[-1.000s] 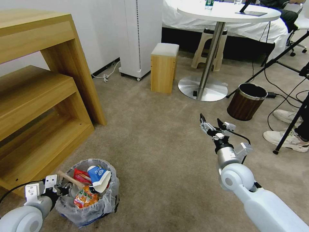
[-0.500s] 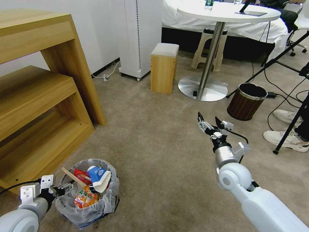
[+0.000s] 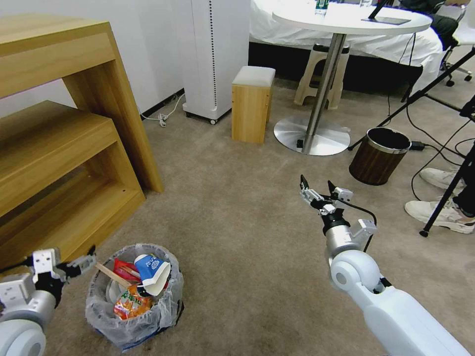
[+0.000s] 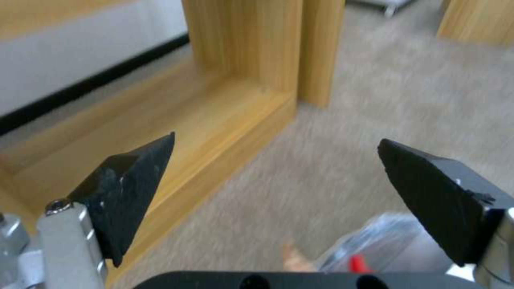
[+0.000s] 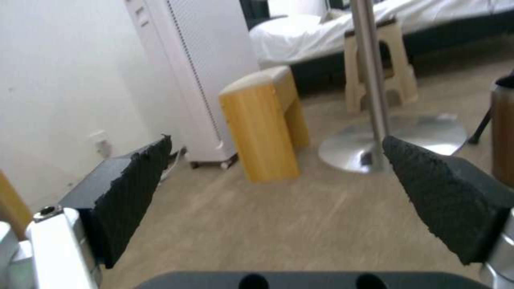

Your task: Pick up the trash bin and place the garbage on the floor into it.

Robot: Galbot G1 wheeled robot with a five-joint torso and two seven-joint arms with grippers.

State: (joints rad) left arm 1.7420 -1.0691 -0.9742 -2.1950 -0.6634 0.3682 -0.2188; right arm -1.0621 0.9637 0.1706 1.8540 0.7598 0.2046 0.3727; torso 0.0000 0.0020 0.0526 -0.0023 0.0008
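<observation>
- The trash bin point(image 3: 133, 296) stands upright on the floor point(image 3: 237, 237), near the foot of the wooden shelf unit point(image 3: 64, 148). Its crinkly plastic bag point(image 3: 170, 301) is folded over the rim.
- Bin contents: a blue-and-white paper cup point(image 3: 152, 272) lying tilted on top, a wooden stick point(image 3: 111, 275) leaning across the rim on my left side, red wrappers point(image 3: 124, 269) under the cup, and an orange packet point(image 3: 131, 302) toward the near side. Items lower in the bin are hidden.
- A second bin, brown wood-grain with a metal rim point(image 3: 379, 155), stands well apart, beside the base of the round table point(image 3: 346, 20). Its inside is dark; I cannot tell what it contains.
- My left hand point(image 3: 81, 263) is raised well above the trash bin rim, off to the shelf side. It is spread wide and holds nothing. The left wrist view shows both black fingertips point(image 4: 134, 180) far apart, with carpet and the shelf base between them and an edge of the bag below.
- The left hand touches neither the bag nor the stick.
- My right hand point(image 3: 319, 190) is raised over bare carpet, well apart from both bins. Its fingers point(image 5: 134, 188) are spread wide, gripping nothing.
</observation>
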